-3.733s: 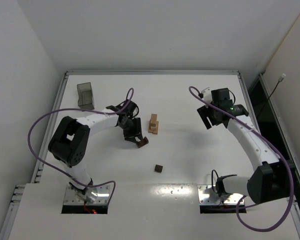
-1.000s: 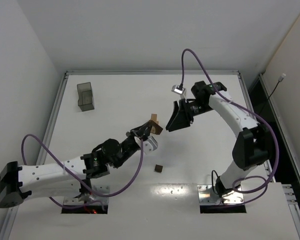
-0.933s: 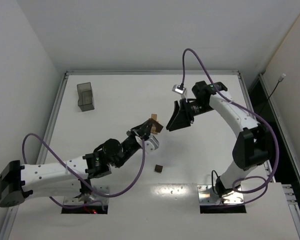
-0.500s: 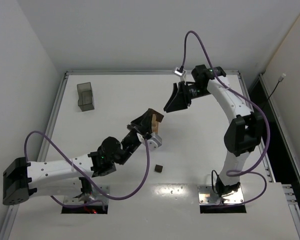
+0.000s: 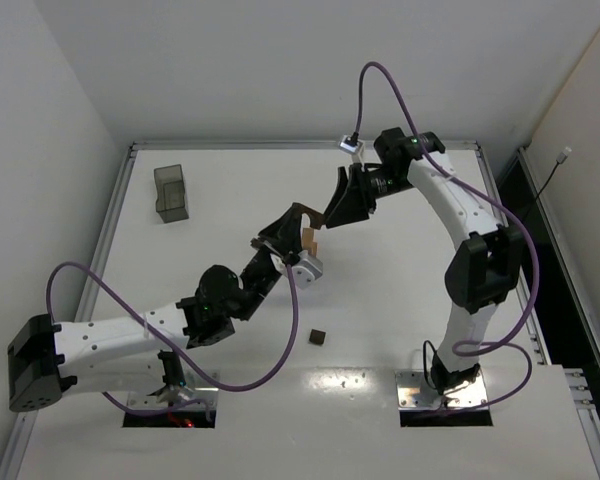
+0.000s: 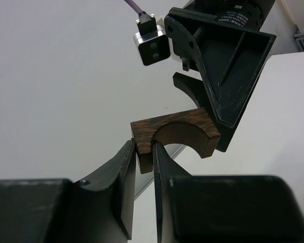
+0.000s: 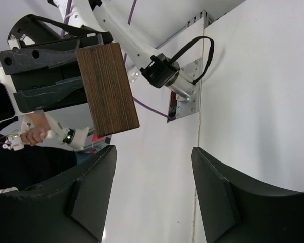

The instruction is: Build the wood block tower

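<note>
Left end effector [image 6: 142,152]: clenched on dark arch block [image 6: 175,136], pinching one leg. One finger [image 6: 163,172] inside the arch opening, other on the outer end face. Free leg sticking out toward right arm. Block held in the air, off the counter [image 5: 410,300], roughly over counter centre in top view.

Right end effector [image 7: 152,152]: released, jaws wide apart, nothing between them. Raised off the counter, pointed at the arch, close to it. Flat wood-grain face of arch turned to right wrist camera, above the jaw gap in that view. In left wrist view, one right finger overlapping arch's free end; touching or not, cannot tell.

Wood block tower [image 5: 307,240]: tan stack standing on counter near centre, partly hidden behind left end effector in top view. Block count unclear.

Small dark cube [image 5: 318,337]: lying alone toward near edge, about midway along it, well apart from the stack.

Grey bin [image 5: 170,190]: upright, near far-left corner.
</note>
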Robot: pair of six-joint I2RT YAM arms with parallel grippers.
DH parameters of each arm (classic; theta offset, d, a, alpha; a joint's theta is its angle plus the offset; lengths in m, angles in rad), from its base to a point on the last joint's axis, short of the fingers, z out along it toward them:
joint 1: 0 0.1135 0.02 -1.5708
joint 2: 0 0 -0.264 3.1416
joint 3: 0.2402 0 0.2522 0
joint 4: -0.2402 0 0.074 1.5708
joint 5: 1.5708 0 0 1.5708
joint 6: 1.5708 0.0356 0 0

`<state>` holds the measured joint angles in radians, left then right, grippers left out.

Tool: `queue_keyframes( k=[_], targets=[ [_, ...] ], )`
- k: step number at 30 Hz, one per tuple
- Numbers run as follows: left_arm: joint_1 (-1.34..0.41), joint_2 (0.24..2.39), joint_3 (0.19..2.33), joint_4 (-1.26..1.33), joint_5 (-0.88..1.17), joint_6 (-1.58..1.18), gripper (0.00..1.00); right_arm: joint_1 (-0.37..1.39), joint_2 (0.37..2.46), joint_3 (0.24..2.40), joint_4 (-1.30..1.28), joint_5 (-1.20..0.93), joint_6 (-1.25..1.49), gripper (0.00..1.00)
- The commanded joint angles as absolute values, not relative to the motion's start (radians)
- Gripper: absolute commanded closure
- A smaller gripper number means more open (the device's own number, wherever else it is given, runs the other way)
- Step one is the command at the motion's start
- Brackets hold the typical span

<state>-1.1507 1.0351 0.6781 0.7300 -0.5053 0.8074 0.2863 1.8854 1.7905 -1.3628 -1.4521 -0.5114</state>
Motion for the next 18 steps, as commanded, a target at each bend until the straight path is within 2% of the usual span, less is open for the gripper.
queue_keyframes(
  k=[1,18],
  targets=[
    [-1.14,1.031,0.716,0.795,-0.502,0.798,1.0,0.295,1.822,1.819,-1.401,-1.595,-0.537,0.42],
    [-1.12,1.071,0.707,0.795,-0.511,0.729,1.0,0.295,1.773,1.81,-1.381,-1.595,-0.528,0.44]
  ],
)
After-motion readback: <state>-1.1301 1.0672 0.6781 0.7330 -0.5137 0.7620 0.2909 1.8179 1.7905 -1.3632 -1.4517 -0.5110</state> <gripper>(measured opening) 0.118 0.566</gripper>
